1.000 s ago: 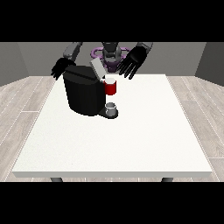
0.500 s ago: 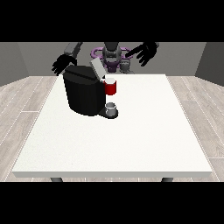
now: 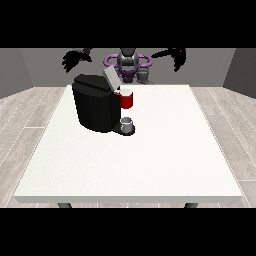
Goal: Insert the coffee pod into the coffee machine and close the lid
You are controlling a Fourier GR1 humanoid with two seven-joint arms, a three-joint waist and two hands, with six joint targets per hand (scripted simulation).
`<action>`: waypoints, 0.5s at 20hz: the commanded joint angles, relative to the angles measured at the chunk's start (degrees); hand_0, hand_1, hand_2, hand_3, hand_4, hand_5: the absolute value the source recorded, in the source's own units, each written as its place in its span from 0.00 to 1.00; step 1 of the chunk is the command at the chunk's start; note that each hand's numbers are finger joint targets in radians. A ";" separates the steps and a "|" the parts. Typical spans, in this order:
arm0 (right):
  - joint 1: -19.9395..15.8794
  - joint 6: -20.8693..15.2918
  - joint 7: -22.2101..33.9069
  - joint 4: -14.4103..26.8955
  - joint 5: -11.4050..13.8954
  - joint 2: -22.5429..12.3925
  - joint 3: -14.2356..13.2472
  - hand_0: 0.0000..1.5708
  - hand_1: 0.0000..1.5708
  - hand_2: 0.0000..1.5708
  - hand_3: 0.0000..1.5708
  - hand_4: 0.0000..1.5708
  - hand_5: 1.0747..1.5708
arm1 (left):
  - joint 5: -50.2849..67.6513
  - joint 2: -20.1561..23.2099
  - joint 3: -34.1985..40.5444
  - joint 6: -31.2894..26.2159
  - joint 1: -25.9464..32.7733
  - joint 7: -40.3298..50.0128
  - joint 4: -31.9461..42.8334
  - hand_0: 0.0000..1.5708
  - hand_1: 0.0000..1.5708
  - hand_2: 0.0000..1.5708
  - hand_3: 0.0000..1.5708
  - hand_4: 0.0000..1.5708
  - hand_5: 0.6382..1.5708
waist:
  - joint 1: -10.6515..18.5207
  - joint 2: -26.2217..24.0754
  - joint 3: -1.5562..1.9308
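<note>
One front view looks from across the table (image 3: 150, 165), somewhat high, facing the robot (image 3: 128, 62).

Tabletop (image 3: 150, 160): smooth, matt white, looks like laminate or painted board. Coffee machine (image 3: 95, 107): black body, plastic look, slight sheen on top edge. Its raised lid (image 3: 111, 79): pale grey, smooth. Red thing at the machine (image 3: 127, 100): glossy red. Grey thing (image 3: 127, 122) on the machine's base: dull metallic look. Floor (image 3: 30, 110): pale wood-grain planks, matt. Both hands: matt black.
</note>
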 commanded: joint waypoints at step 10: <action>-7.63 5.90 8.28 -5.00 -1.54 -5.12 0.85 0.00 0.00 0.00 0.00 0.00 1.00 | 7.48 -7.47 -2.15 -3.37 12.17 1.31 -6.47 0.00 0.00 0.00 0.00 0.09 1.00 | 8.67 -3.85 0.03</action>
